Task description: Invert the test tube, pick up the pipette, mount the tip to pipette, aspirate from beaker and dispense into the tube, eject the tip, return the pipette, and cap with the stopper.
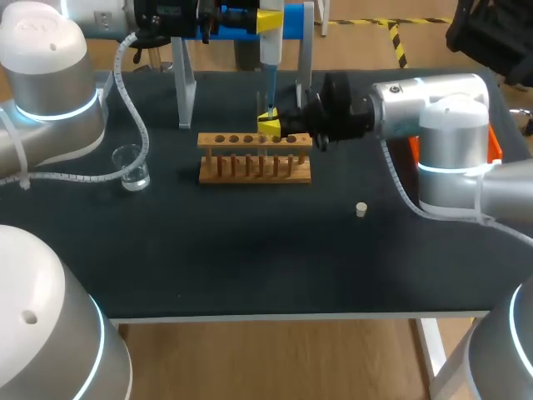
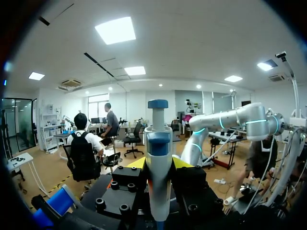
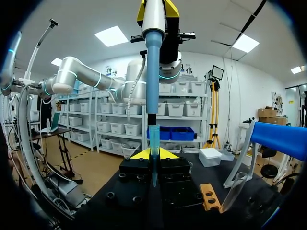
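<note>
**Head view.** The left arm enters from 9 o'clock, and its end effector (image 1: 271, 20) sits at the 12 o'clock edge of the table (image 1: 250, 258). It is clenched on the pipette (image 1: 271, 79), which hangs upright with its blue shaft pointing down. The right arm enters from 3 o'clock, and its end effector (image 1: 268, 126) lies level. Its yellow tips are directly under the pipette's lower end, at the rear edge of the wooden rack (image 1: 254, 167). Whether it is clenched or released cannot be told here. The beaker (image 1: 133, 169) stands at 9 o'clock from the rack, well apart from it. The stopper (image 1: 361, 209) lies on the table at 4 o'clock from the rack, clear of both arms. A grey stand leg (image 1: 184, 83) rises at 10 o'clock from the rack.

**Left wrist view.** The left end effector (image 2: 159, 165) grasps the pipette (image 2: 158, 139) by its white body. One yellow fingertip (image 2: 136, 164) presses on each side, and the blue plunger cap points straight up.

**Right wrist view.** The pipette (image 3: 152, 72) comes straight down from the left end effector (image 3: 156, 9). Its clear tapered tip (image 3: 154, 143) crosses the yellow tips of the right end effector (image 3: 153, 154). The grip state of this end effector, and the test tube itself, cannot be made out. The rack (image 3: 209, 196) lies just beside this end effector.
</note>
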Tool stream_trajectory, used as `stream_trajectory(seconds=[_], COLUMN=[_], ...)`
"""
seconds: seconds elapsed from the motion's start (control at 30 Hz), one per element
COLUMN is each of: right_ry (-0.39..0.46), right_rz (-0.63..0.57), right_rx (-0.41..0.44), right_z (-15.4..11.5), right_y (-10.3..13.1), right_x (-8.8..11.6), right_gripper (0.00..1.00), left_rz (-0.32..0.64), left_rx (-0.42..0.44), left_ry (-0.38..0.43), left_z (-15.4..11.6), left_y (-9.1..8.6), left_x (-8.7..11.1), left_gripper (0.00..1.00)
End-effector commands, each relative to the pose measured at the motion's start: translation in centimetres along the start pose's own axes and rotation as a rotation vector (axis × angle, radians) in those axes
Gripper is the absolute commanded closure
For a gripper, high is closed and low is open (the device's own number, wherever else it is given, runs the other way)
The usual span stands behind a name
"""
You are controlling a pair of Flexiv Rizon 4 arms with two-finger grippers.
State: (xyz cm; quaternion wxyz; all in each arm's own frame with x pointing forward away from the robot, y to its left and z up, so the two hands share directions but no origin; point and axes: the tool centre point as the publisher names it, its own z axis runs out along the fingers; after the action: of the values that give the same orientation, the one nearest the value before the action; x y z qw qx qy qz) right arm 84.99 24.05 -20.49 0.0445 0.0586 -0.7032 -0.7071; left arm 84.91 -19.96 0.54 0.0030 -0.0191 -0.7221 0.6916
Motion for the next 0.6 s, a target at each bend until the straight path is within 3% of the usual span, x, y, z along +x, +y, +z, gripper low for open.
stream_trajectory(seconds=[0.03, 0.6], right_ry=[0.002, -0.004], right_rz=[-0.002, -0.013], right_rx=[-0.001, -0.008], right_z=[0.01, -0.14], right_y=[0.01, 0.72], right_x=[0.12, -0.02], right_gripper=[1.00, 1.00], left_rz=[0.002, 0.002], left_rx=[0.005, 0.005], left_ry=[-0.003, -0.003], left_z=[0.05, 0.05], left_y=[0.14, 0.14], left_x=[0.10, 0.10], left_gripper=[1.00, 1.00])
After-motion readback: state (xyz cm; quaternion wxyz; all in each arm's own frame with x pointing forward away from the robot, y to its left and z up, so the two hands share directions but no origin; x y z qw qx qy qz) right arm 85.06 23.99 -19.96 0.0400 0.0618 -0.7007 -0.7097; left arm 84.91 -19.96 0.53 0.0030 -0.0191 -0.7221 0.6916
